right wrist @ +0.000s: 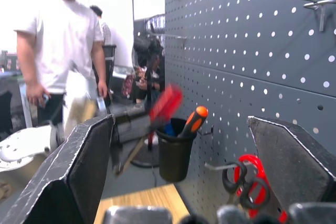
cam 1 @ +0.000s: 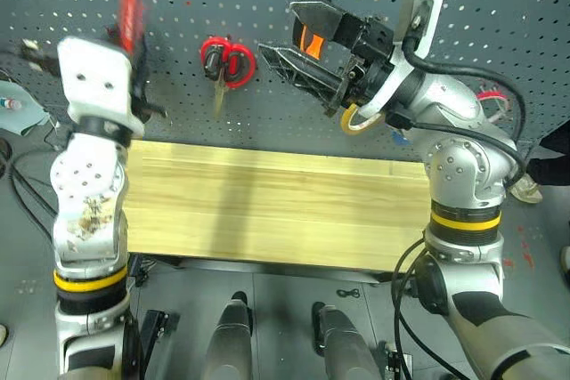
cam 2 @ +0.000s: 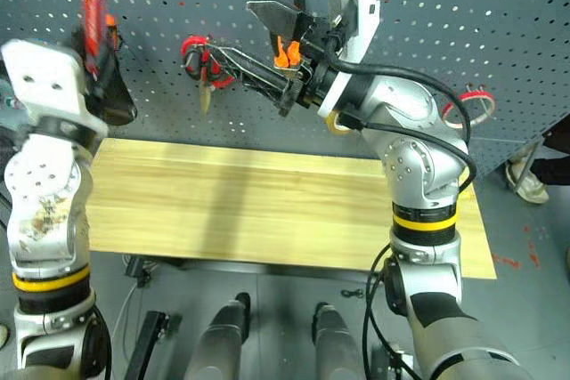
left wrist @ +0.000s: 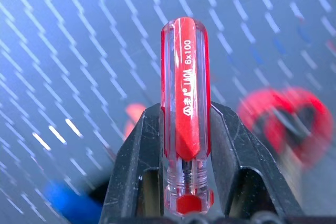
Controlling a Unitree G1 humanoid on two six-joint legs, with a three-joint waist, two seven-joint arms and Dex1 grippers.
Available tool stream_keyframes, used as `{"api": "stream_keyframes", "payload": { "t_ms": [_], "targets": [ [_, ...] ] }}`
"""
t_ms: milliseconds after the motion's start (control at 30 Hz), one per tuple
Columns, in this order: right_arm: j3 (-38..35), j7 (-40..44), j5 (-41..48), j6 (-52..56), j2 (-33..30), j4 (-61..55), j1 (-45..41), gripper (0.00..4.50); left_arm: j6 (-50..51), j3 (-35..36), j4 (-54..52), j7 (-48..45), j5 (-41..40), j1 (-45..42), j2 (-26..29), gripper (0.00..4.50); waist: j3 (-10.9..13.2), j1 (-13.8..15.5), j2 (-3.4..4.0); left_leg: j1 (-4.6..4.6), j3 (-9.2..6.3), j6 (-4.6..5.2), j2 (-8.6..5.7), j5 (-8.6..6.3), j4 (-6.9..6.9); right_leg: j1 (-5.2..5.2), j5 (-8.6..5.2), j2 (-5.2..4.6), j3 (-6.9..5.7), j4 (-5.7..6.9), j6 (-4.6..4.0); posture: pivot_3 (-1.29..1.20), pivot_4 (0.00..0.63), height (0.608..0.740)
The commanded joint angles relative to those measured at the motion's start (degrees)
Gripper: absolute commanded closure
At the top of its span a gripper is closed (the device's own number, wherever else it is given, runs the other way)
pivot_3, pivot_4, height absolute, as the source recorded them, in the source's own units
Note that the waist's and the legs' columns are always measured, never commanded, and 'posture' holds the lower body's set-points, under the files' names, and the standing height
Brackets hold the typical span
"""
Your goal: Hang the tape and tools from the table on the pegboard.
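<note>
Here, the left gripper [left wrist: 184, 129] clamps a red-handled screwdriver [left wrist: 185, 93] upright, handle up, close before the pegboard [cam 1: 499, 33]. The right gripper [cam 1: 307, 46], jaws wide and holding nothing, is raised near the pegboard too. Red scissors [cam 1: 227, 61] hang on the pegboard between the two grippers. Below the pegboard, the table [cam 1: 267, 211] stands against it.

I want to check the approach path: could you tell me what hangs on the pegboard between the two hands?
In the left eye view, the red-handled scissors hang between the left hand holding the red-handled screwdriver and the open right hand.
</note>
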Motion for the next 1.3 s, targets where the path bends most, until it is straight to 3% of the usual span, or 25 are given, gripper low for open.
{"api": "stream_keyframes", "payload": {
  "t_ms": [33, 300, 467, 700, 967, 1167, 1300],
  "targets": [
    [-1.26, -0.44, 0.36, -3.15, -0.1, -0.41, -2.35, 0.0, -4.65, 1.46, 5.55, 2.78, 1.85, -7.96, 1.59, 3.8, -0.01, 0.45, -0.02, -0.02, 0.0, 0.0, 0.0, 0.0, -0.01, -0.02, 0.01, 0.01, -0.01, 0.01, -0.01, 0.23, 0.207, 0.74],
    [-0.04, -0.35, -1.04, -4.17, -1.51, -0.39, -1.29, 0.0, -17.26, -0.1, 30.61, 6.51, 2.79, -25.26, 1.46, 3.8, -0.03, 1.25, -0.04, -0.07, -0.03, -0.19, 0.0, 0.12, -0.05, -0.06, 0.03, 0.0, -0.11, 0.02, -0.04, 0.19, 0.199, 0.74],
    [-0.27, -1.15, -0.57, -3.12, -2.42, -1.41, -0.68, 0.0, -21.57, 1.25, 43.29, 7.67, 0.45, -27.45, 0.31, 3.8, -0.03, 1.07, -0.04, -0.09, -0.02, -0.21, 0.0, 0.13, -0.11, -0.09, 0.05, -0.01, -0.12, 0.04, -0.07, 0.16, 0.207, 0.74],
    [0.58, -2.0, -0.66, -2.76, -2.89, -2.2, -0.09, 0.0, -27.31, 0.88, 52.36, 6.88, -1.24, -28.19, -1.48, 3.8, -0.04, 0.94, -0.06, -0.13, -0.04, -0.29, 0.0, 0.19, -0.12, -0.15, 0.07, -0.01, -0.14, 0.12, -0.1, 0.15, 0.207, 0.74],
    [1.91, -2.69, -1.45, -2.6, -3.78, -3.24, 1.64, 0.0, -26.19, 2.01, 48.35, 5.11, -4.08, -25.77, -1.25, 0.05, -0.04, 0.89, -0.06, -0.16, -0.06, -0.39, 0.0, 0.25, -0.12, -0.18, 0.09, -0.01, -0.16, 0.2, -0.11, 0.14, 0.21, 0.74],
    [1.99, 3.48, -2.6, -3.12, -12.64, -5.7, 11.6, 0.0, -13.62, 3.52, 28.79, 0.5, -10.3, -19.59, 0.98, 0.05, -0.09, 0.99, -0.14, -0.17, -0.07, -0.42, 0.0, 0.27, -0.12, -0.12, 0.09, -0.03, -0.17, 0.17, -0.11, 0.17, 0.214, 0.74],
    [3.07, 5.71, -4.23, -3.39, -17.31, -8.49, 19.24, 0.0, 0.36, 1.54, 15.61, -8.32, -21.78, -14.51, 1.47, 0.05, -0.1, 1.13, -0.15, -0.14, -0.09, -0.43, 0.0, 0.28, -0.07, -0.12, 0.09, -0.03, -0.18, 0.27, -0.11, 0.2, 0.222, 0.74]
  ]
}}
